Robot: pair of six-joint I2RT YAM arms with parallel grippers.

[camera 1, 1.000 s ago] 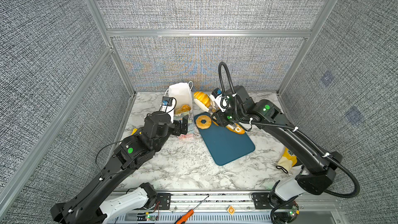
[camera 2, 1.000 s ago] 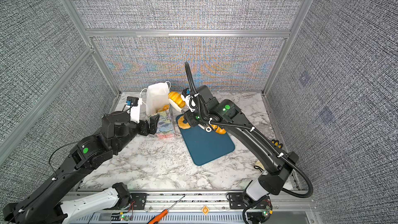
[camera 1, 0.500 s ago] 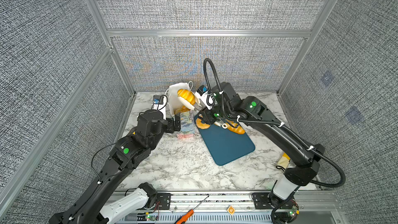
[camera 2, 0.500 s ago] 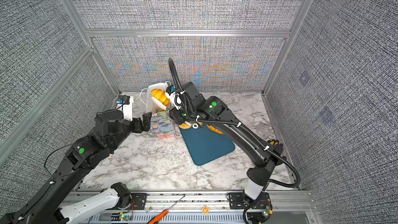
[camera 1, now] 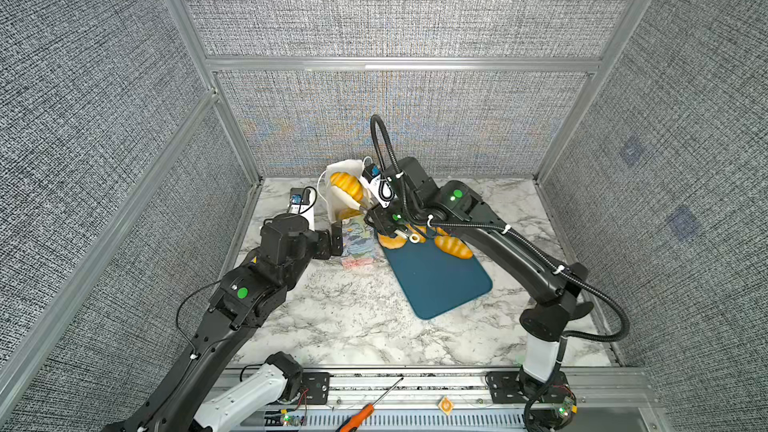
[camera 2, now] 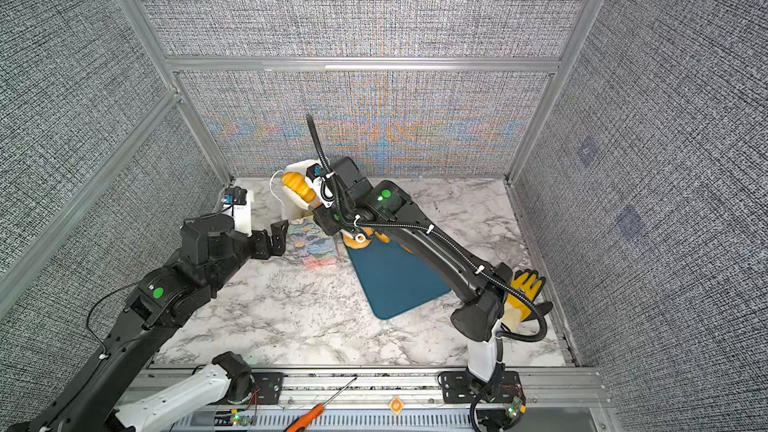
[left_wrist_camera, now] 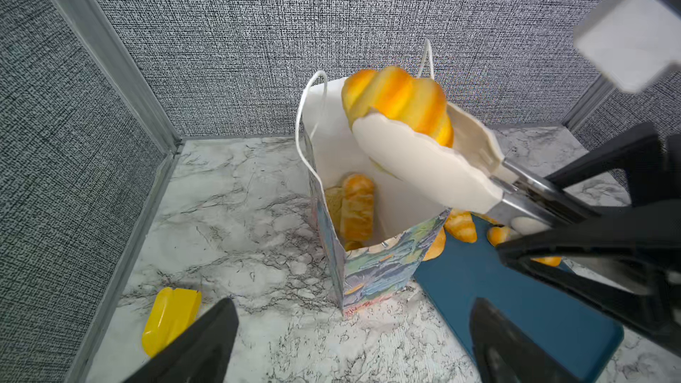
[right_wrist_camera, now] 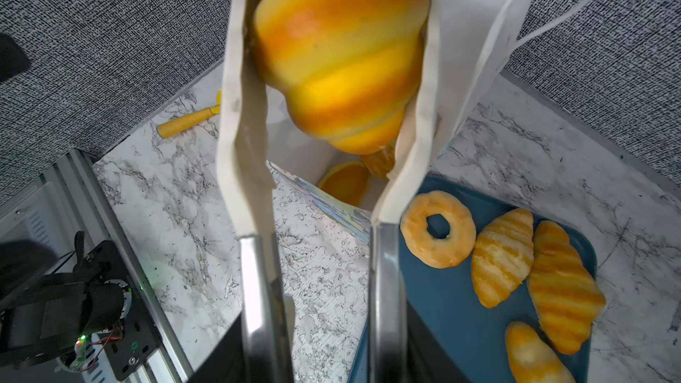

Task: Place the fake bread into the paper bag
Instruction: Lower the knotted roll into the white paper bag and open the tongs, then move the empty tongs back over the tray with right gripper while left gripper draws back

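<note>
right gripper [right_wrist_camera: 324, 359] clamps tongs [left_wrist_camera: 423, 163] carrying a croissant [left_wrist_camera: 398, 101] over the paper bag [left_wrist_camera: 368, 270]. lower it inside the rim before easing off. left gripper [left_wrist_camera: 353, 329] stands released beside the bag.

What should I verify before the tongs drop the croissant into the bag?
1. Grip of right gripper on tongs: ok.
2. Hold of tongs on croissant: ok.
3. Croissant over bag mouth: ok.
4. Bag upright and open: ok.
5. Room inside: ok; bread lies low.
6. Bag steadied by left gripper: not ok; it is open, gripping nothing.
</note>
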